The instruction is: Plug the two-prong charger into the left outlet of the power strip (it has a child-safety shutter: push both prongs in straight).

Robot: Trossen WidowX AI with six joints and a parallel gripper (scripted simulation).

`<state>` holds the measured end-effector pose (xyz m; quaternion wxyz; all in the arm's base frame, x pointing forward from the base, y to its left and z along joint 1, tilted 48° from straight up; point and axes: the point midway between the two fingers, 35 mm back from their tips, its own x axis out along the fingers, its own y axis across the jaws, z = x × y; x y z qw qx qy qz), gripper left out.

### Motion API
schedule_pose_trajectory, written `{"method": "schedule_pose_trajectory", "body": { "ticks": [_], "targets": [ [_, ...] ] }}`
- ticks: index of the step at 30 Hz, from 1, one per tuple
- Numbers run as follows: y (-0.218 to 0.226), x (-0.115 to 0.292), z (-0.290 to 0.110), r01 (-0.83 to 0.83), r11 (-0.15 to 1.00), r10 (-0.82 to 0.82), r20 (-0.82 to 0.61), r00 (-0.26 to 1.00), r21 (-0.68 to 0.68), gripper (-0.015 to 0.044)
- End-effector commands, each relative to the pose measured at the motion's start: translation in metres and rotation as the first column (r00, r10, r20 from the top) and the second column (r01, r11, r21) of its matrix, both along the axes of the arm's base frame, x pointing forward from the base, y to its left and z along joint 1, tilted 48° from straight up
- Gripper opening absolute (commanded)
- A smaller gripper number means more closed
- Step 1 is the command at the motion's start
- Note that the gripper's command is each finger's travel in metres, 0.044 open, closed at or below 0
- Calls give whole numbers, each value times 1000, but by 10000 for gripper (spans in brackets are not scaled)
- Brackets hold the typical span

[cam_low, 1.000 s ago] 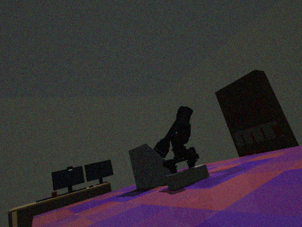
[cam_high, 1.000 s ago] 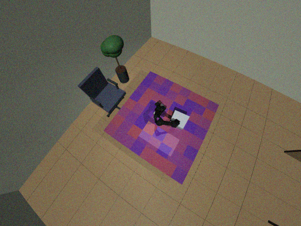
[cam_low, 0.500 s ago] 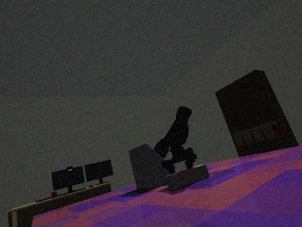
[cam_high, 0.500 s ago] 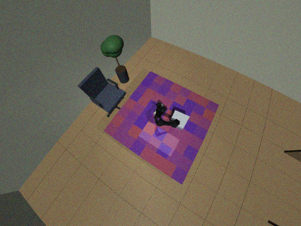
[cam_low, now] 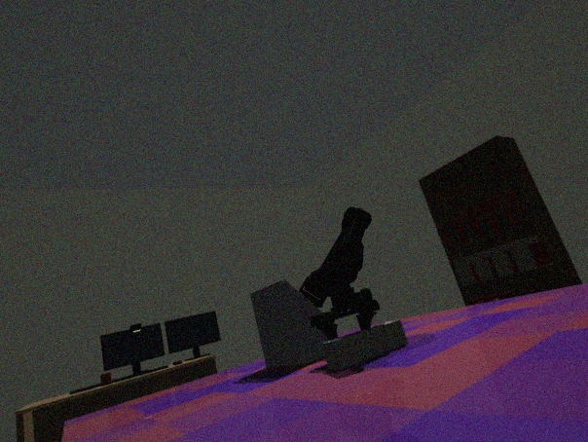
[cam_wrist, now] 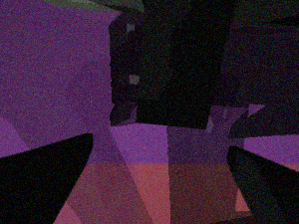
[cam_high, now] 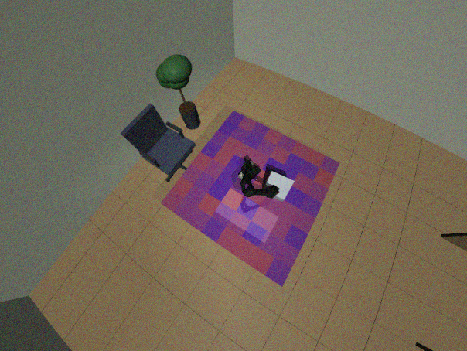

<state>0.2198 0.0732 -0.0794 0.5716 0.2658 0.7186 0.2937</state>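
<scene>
In the wrist view a dark boxy charger [cam_wrist: 179,64] stands on the purple and pink mat [cam_wrist: 55,74], just ahead of my fingers. Two small grey squares show on its left side. My gripper [cam_wrist: 160,146] [cam_low: 347,322] [cam_high: 273,190] is open and empty, with its two dark fingers low on either side of the wrist view. It hangs close over the mat. In the exterior view a low dark flat box [cam_low: 370,345], which looks like the power strip, lies right under the gripper. Its outlets are too dark to see.
A grey wedge-shaped block [cam_low: 282,321] stands beside the flat box; a white block [cam_high: 281,182] shows by the arm from above. An office chair [cam_high: 160,141] and a potted plant [cam_high: 175,73] stand off the mat. A dark cabinet [cam_low: 496,224] and a desk with monitors [cam_low: 161,338] stand far off.
</scene>
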Motion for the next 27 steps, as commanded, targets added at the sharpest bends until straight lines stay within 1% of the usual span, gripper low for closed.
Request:
{"method": "schedule_pose_trajectory", "body": {
  "ticks": [1, 11, 12, 14, 17, 22, 24, 27],
  "targets": [
    [-1, -5, 0, -4, 1000, 4, 4, 1000, -5, 440],
    [-2, -17, 1, -4, 1000, 4, 3, 1000, -5, 440],
    [-1, -12, 2, 9, 1000, -9, 5, 1000, -2, 440],
    [-8, -7, 8, 76, 997, -75, 49, 996, -16, 440],
    [-25, 5, 22, 235, 972, -227, 153, 962, -32, 440],
    [-53, 16, 48, 472, 881, -446, 313, 838, -8, 440],
    [-57, 17, 51, 501, 865, -472, 333, 816, 0, 440],
    [-57, 17, 51, 501, 865, -472, 333, 816, 0, 440]
  ]
}}
